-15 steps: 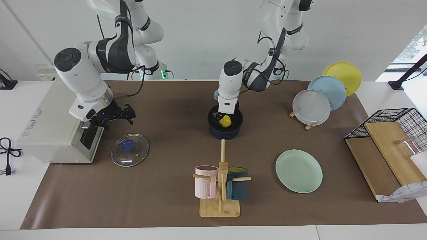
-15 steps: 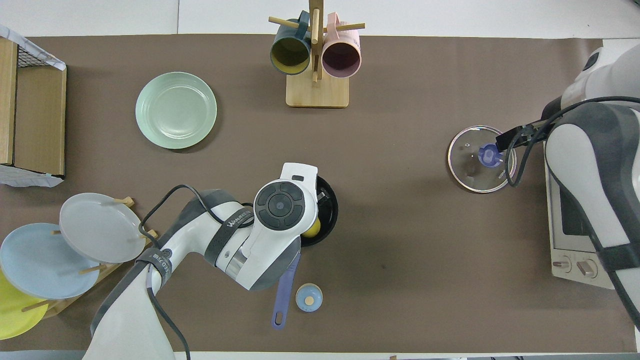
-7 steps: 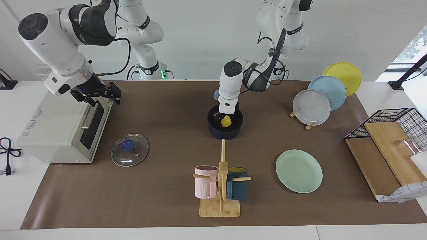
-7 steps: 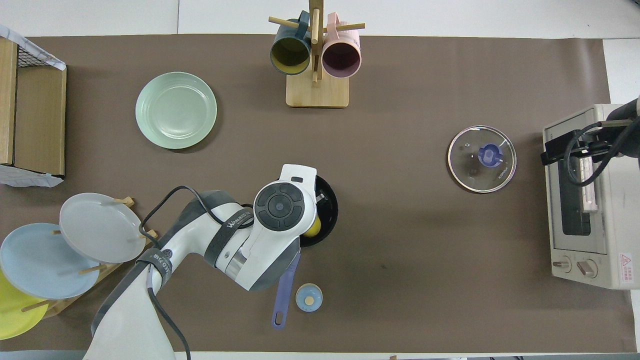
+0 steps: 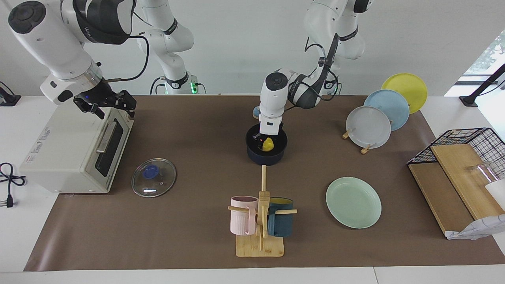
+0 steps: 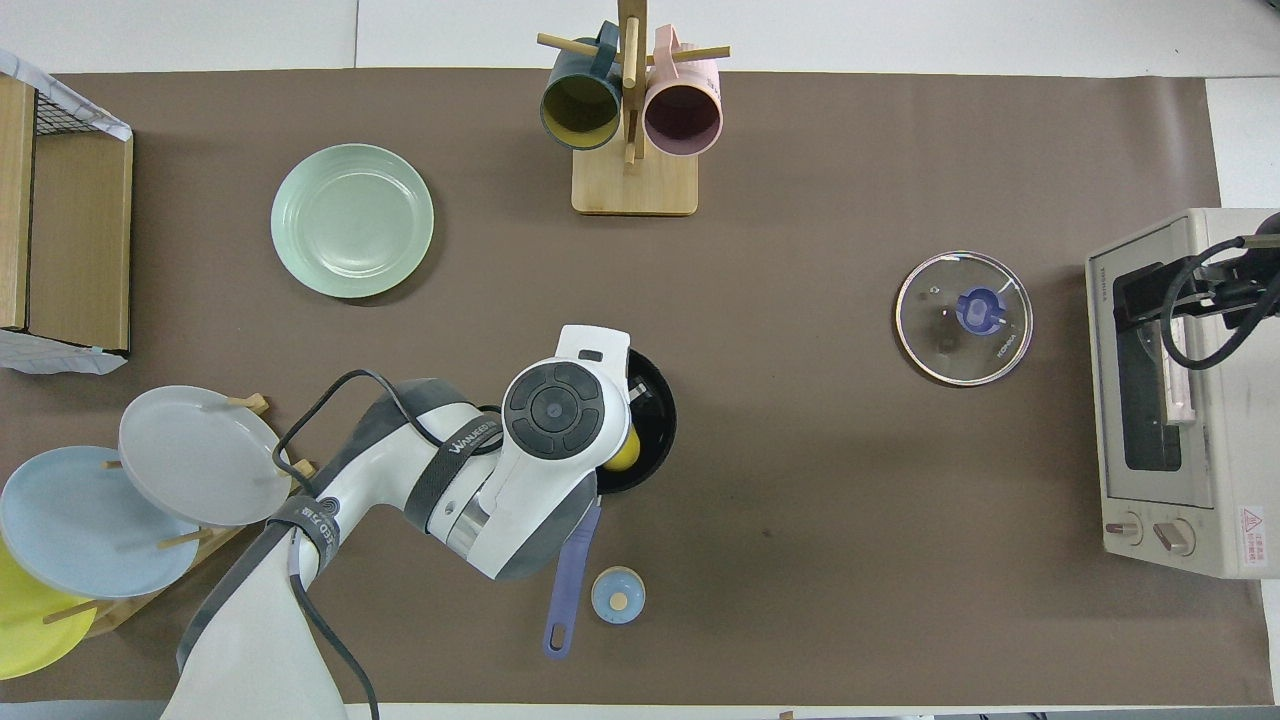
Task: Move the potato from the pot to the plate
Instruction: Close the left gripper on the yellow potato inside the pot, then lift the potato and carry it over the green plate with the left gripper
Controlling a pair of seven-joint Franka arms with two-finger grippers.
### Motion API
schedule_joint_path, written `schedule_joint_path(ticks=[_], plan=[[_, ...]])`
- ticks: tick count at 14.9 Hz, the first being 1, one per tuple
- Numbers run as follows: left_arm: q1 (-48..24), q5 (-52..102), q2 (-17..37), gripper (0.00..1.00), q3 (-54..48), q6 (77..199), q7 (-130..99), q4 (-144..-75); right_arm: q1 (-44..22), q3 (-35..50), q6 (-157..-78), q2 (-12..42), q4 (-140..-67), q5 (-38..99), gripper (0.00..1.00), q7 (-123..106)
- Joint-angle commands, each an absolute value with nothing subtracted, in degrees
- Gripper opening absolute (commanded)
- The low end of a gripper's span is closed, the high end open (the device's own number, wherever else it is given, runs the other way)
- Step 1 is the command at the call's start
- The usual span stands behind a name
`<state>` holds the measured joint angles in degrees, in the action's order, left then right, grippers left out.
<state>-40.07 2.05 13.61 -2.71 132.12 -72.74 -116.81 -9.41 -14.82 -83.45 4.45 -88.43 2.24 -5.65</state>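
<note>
My two arms are glossy white shells with dark grey joint bands carrying small white lettering, round dark grey end caps, black cables looped along the links, and black hardware at my left gripper (image 5: 265, 139) and right gripper (image 5: 105, 103).

On my table, apart from my work:
- toaster oven (image 5: 75, 154), at my right arm's end.
- glass lid (image 5: 153, 177) with blue knob, flat beside the oven.
- wooden mug rack (image 5: 260, 221) holding a pink mug (image 5: 243, 215) and a teal mug (image 5: 281, 221).
- grey plate (image 5: 368, 127), blue plate (image 5: 387, 109) and yellow plate (image 5: 405, 91), upright in a stand.
- wire basket (image 5: 465, 146) with wooden boards.
- small blue cap (image 6: 617, 594).
</note>
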Motion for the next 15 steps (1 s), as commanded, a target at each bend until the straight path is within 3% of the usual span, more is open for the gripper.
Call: schedule_joint_path(ticks=[1,6,10,15], plan=[[-40.34,2.46,10.47,0.01,-1.76,128.0,-71.03,-115.15,-8.26,-13.8,-79.99,3.69,-87.98,1.41,1.0,-1.51],[-35.79,2.29,7.03,0.0,-1.58,113.49,-61.99,-106.46,-6.95,-12.05,-80.07,2.29,-88.33,1.23,1.0,-1.49],[-26.66,2.81,8.78,0.0,-1.67,105.92,-48.74,-97.49,-4.66,-9.41,-81.12,1.85,-88.77,-0.08,1.0,-1.58],[-16.71,2.73,13.69,0.0,-1.67,105.47,-30.09,-91.95,-3.69,-8.88,-83.67,1.49,-89.83,0.27,1.0,-2.81]])
